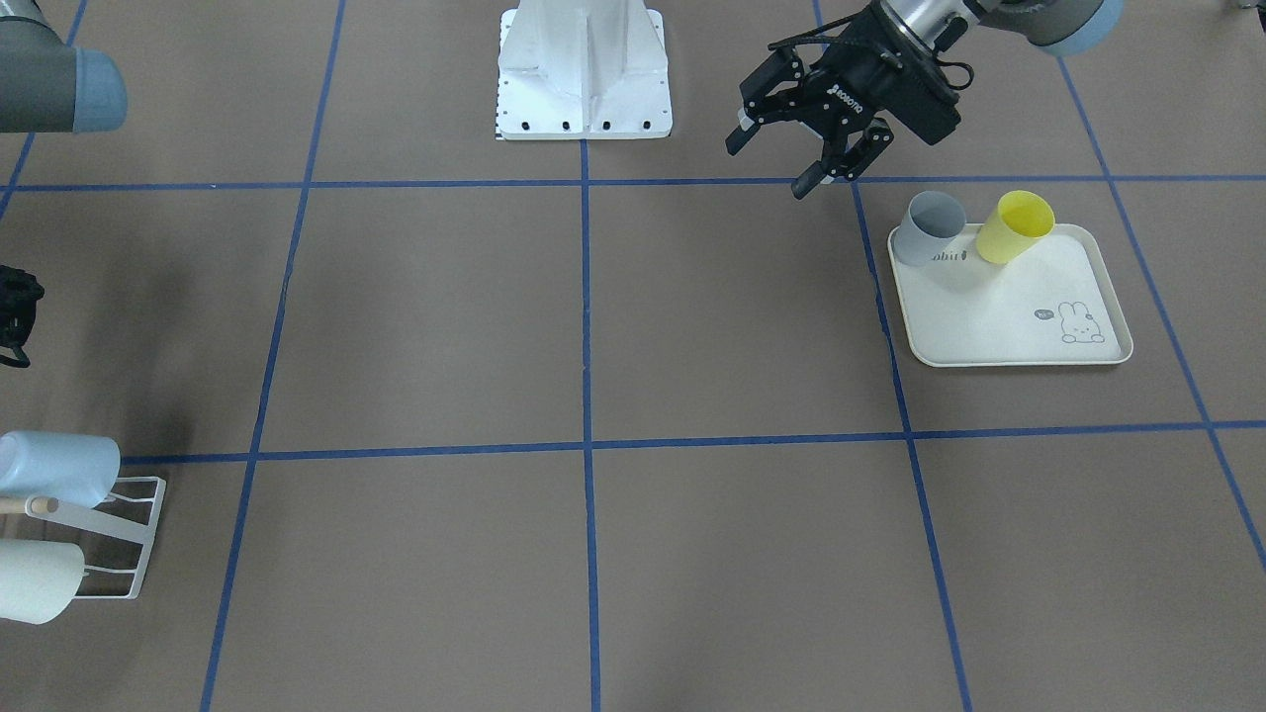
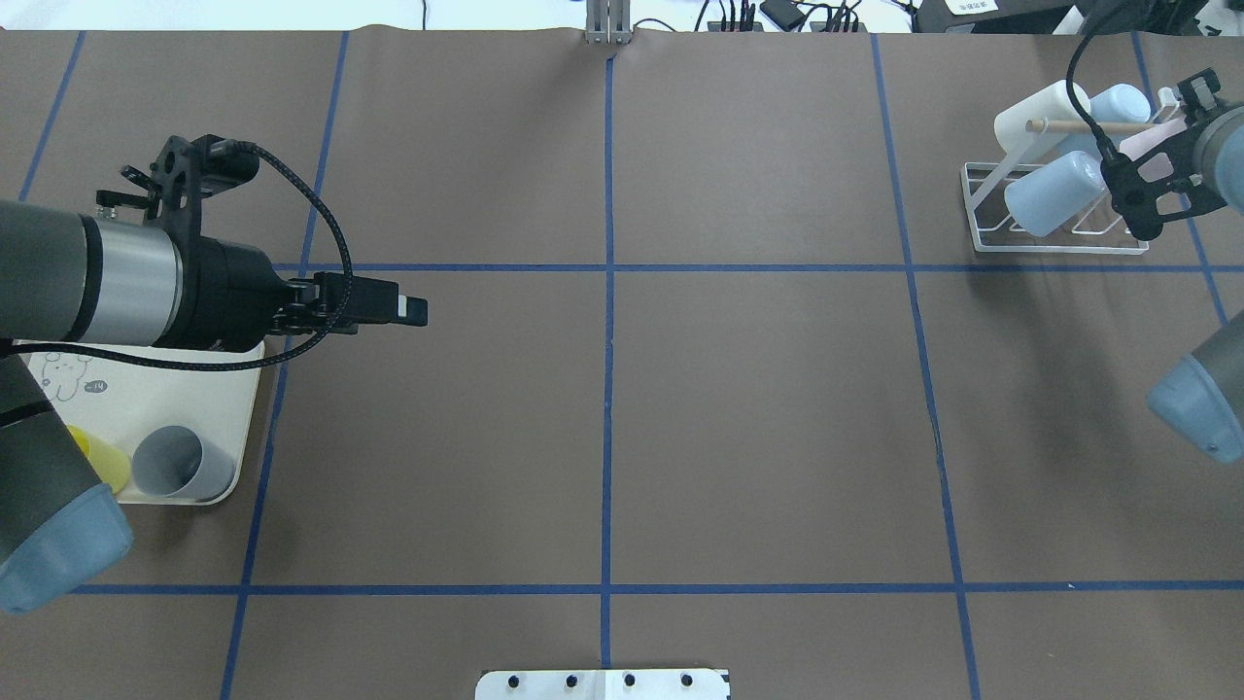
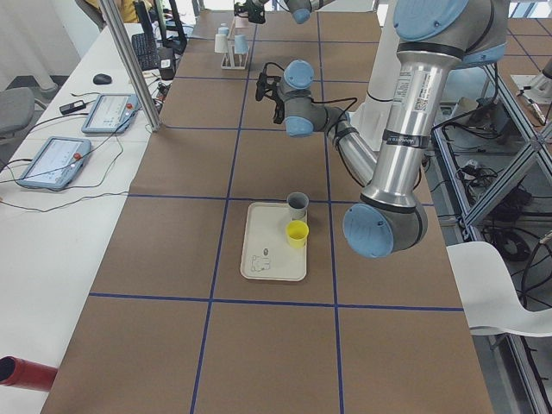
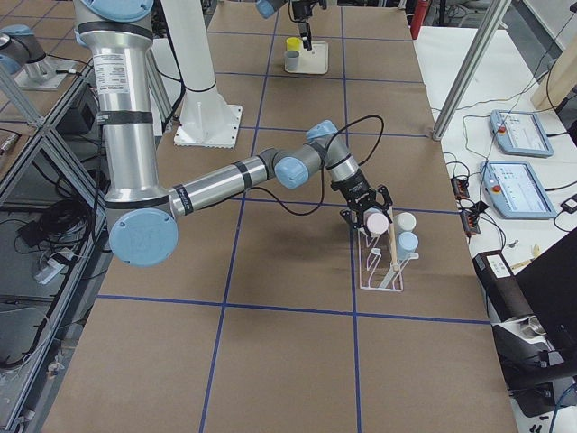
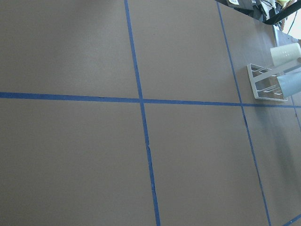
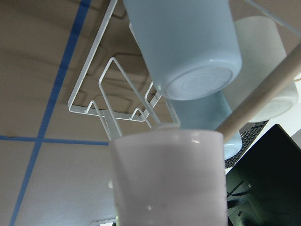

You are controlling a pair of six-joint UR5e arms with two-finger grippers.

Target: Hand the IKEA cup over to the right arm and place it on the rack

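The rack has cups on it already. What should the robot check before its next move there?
1. Right gripper has hold of the pale pink cup: ok, it seems so.
2. Pink cup is over the rack: ok.
3. A free prong is lined up under the pink cup: cannot tell, the cup hides it.
4. Pink cup is clear of the light-blue cup right beside it: cannot tell.
5. Left gripper is open, empty and far from the rack: ok.
6. Grey cup and yellow cup wait on the tray: ok.
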